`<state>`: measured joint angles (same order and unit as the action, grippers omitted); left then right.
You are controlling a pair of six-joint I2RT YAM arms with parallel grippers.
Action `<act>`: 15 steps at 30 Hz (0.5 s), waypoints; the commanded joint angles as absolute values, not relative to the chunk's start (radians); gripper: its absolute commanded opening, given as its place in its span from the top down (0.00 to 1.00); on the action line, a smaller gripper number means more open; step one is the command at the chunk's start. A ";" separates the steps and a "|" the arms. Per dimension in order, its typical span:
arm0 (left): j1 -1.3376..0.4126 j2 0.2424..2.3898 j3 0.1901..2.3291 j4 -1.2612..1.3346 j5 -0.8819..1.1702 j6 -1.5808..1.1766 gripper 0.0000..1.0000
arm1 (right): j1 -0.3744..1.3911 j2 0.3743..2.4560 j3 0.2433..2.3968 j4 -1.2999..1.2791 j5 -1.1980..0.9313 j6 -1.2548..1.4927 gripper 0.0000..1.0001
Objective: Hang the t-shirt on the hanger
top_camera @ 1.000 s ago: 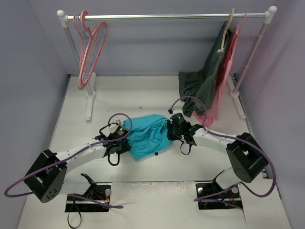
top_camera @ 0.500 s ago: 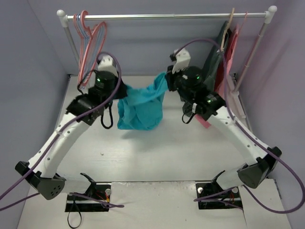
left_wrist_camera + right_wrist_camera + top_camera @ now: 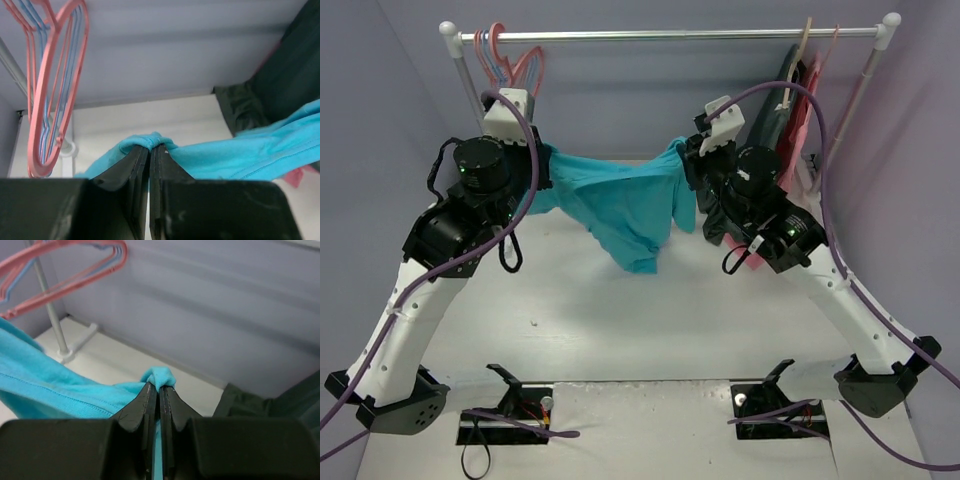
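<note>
The teal t-shirt (image 3: 625,205) hangs in the air, stretched between both arms, its lower part drooping toward the table. My left gripper (image 3: 542,160) is shut on the shirt's left end; a fold of teal fabric (image 3: 147,141) bunches at its closed tips (image 3: 150,147). My right gripper (image 3: 686,160) is shut on the right end, a teal tuft (image 3: 160,376) poking out above its tips (image 3: 160,386). The salmon-pink hanger (image 3: 525,70) hangs on the rail at top left, beside the left gripper, and shows in the left wrist view (image 3: 55,85) and the right wrist view (image 3: 65,265).
A metal garment rail (image 3: 670,34) spans the back on two white posts. A light-blue hanger (image 3: 498,68) hangs with the pink one. A dark grey-green garment (image 3: 775,135) and a pink garment (image 3: 808,110) hang at the right, just behind my right arm.
Both arms have risen from the table and spread apart, lifting the t-shirt and stretching it wide. The right gripper closed on the fabric within this second.
</note>
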<state>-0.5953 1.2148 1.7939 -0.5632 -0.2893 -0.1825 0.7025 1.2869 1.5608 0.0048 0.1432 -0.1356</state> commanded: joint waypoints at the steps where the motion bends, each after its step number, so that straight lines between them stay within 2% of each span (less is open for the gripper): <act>1: -0.594 1.200 1.825 -0.537 -0.301 -0.137 1.00 | 0.709 1.209 1.562 0.071 0.169 -0.124 1.00; 8: -0.594 1.276 1.951 -0.523 -0.275 -0.065 1.00 | 0.709 1.242 1.678 0.127 0.054 -0.199 1.00; 13: -0.594 1.407 2.207 -0.546 -0.276 0.026 1.00 | 0.709 1.385 1.899 0.205 0.037 -0.356 1.00; 15: -0.594 1.411 2.263 -0.516 -0.262 0.047 1.00 | 0.709 1.401 1.917 0.288 0.049 -0.389 1.00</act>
